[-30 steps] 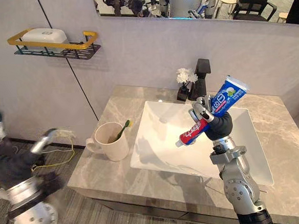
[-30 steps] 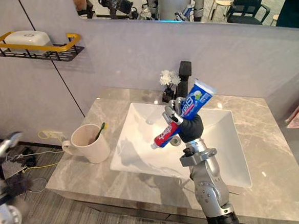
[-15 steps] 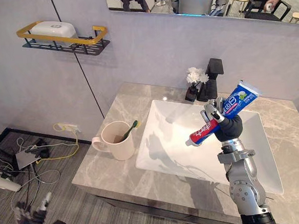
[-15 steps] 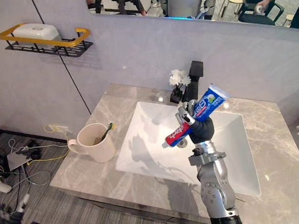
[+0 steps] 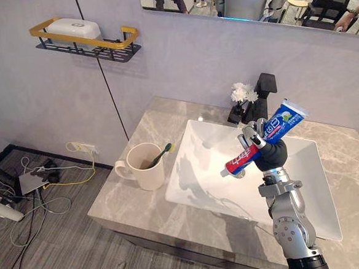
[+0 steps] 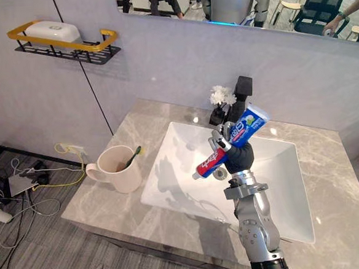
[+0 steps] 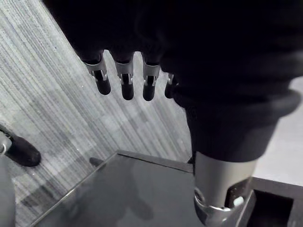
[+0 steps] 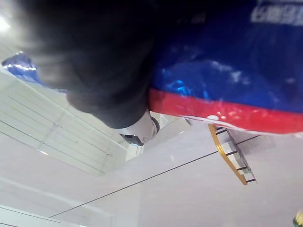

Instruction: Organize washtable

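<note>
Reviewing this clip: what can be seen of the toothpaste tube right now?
The toothpaste tube looks like soft, glossy plastic, blue toward its flat crimped end and red toward the cap end. It is tilted, with the crimped end up toward the wall and the cap end lower, pointing to the robot's left. The right robot hand curls round its middle and holds it in the air above the white sink basin. Nothing else touches it.

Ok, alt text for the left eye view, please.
The robot's right hand holds a blue and red toothpaste tube tilted above a white sink set in a marble counter. A cream mug with a green toothbrush stands left of the sink; a black tap and white flowers stand behind it.
</note>
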Tool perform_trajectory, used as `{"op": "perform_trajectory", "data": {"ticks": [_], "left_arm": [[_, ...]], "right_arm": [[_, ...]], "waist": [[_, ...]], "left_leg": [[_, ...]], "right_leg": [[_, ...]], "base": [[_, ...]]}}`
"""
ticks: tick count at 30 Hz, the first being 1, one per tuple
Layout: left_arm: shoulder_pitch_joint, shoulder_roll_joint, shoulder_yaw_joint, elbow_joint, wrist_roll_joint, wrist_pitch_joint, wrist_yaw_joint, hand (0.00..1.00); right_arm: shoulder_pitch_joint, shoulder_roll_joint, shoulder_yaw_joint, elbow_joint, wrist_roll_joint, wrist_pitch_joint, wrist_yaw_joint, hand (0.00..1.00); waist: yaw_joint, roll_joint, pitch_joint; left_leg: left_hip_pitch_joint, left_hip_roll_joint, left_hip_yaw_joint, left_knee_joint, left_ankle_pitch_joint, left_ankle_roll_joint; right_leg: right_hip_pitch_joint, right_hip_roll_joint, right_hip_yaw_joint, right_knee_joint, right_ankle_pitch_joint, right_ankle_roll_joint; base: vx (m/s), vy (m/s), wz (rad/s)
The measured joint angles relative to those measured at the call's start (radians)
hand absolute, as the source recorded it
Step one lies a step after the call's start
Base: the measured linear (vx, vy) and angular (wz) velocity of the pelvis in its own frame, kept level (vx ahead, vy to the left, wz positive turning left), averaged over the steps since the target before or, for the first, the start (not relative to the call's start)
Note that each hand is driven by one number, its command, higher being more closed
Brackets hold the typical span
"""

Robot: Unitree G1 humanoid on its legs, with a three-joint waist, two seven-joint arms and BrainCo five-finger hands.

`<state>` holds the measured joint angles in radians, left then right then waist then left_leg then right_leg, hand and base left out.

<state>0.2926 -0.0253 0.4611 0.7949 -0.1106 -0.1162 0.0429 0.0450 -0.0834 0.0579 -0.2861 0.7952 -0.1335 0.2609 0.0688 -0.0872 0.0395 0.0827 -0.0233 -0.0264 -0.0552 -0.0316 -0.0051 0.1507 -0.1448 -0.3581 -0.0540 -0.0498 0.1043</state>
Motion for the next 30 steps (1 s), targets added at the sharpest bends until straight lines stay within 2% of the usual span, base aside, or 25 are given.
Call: {"op": "perform_trajectory", "data": {"ticks": [8,21,26,30], "left_arm": [[-0.029,0.023,-0.077,0.022,0.028,0.001,-0.018,0.0],[-0.055,0.053,-0.154,0.023,0.047,-0.002,-0.018,0.0],[-0.06,0.092,-0.229,0.04,0.047,-0.009,-0.017,0.0],[-0.061,0.101,-0.253,0.041,0.047,-0.014,-0.014,0.0]], "right_arm": [[-0.065,-0.003,0.066,-0.002,-0.008,-0.015,-0.001,1.0],[-0.35,-0.002,0.241,-0.021,-0.106,-0.017,-0.006,1.0],[-0.43,0.0,0.294,-0.021,-0.152,-0.022,-0.05,1.0],[-0.48,0.0,0.321,-0.014,-0.209,-0.046,-0.084,1.0]], "waist": [[0.0,-0.003,0.01],[0.004,-0.014,0.033],[0.009,-0.013,0.034],[0.017,-0.011,0.035]], "left_leg": [[-0.001,0.001,-0.001,0.002,0.0,0.0],[-0.002,-0.007,-0.013,0.004,0.0,0.0],[-0.007,-0.01,-0.017,0.01,0.0,0.0],[-0.016,-0.008,-0.023,0.02,0.0,0.0]], "right_leg": [[0.002,0.0,0.0,0.001,-0.002,-0.001],[0.002,-0.011,-0.004,0.019,-0.002,-0.001],[0.002,-0.012,-0.004,0.02,-0.002,-0.001],[0.001,-0.01,-0.005,0.019,-0.002,-0.001]], "base": [[-0.01,-0.006,0.0],[0.0,-0.002,0.02],[0.0,0.0,0.0],[-0.02,-0.011,0.04]]}}
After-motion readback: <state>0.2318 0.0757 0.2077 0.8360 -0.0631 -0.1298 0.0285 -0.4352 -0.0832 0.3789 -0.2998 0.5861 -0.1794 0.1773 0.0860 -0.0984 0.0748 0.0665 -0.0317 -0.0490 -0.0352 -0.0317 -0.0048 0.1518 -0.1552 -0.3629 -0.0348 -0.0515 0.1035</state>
